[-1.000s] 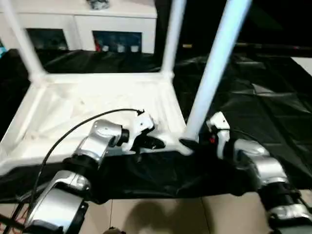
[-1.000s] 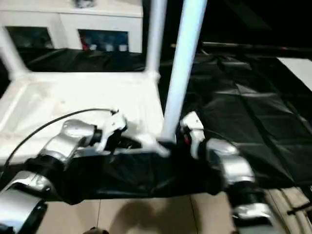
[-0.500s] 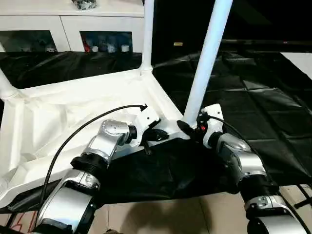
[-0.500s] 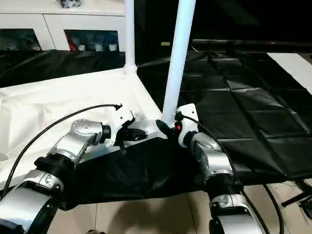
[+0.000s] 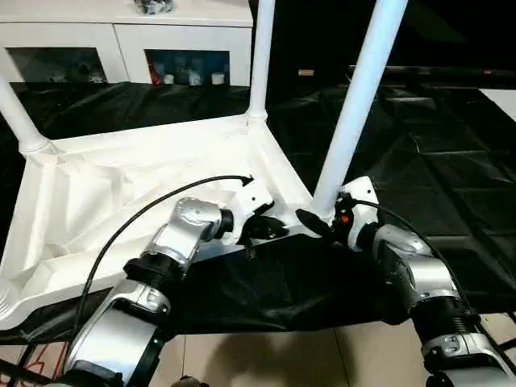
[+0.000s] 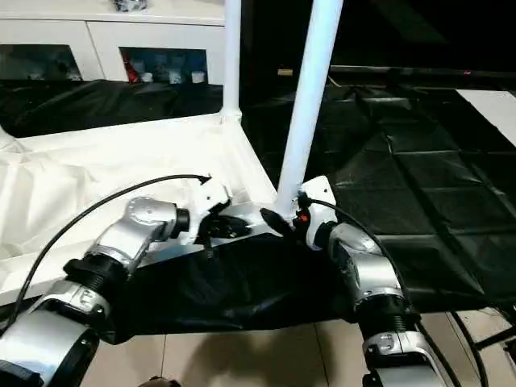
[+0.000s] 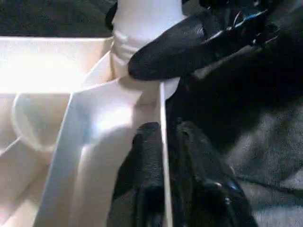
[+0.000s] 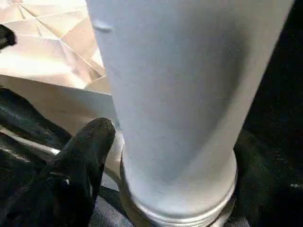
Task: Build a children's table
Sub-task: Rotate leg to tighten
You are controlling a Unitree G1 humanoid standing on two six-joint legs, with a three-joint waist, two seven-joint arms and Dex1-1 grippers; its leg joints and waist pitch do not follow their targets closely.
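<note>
**Two hands at the near corner of the upturned table**

Our left hand (image 5: 260, 228) sits on the near edge of the white tabletop (image 5: 121, 193), which lies underside up on a black sheet (image 5: 419, 161). In the left wrist view its two fingers (image 7: 147, 156) stand one on each side of the thin rim wall, a narrow gap between them, so we read it as closed on the rim. Our right hand (image 5: 316, 223) is at the foot of the near leg (image 5: 355, 105), which stands upright in the near right corner socket. In the right wrist view one black finger (image 8: 90, 146) lies just beside the leg's base and the leg fills the space beside it; we read the jaws as standing wide around the leg, and cannot tell whether they touch it. A second leg (image 5: 260, 56) stands in the far right corner, a third (image 5: 18, 117) in the far left corner. Behind the sheet is a white cabinet (image 5: 121, 40) with glass doors.
</note>
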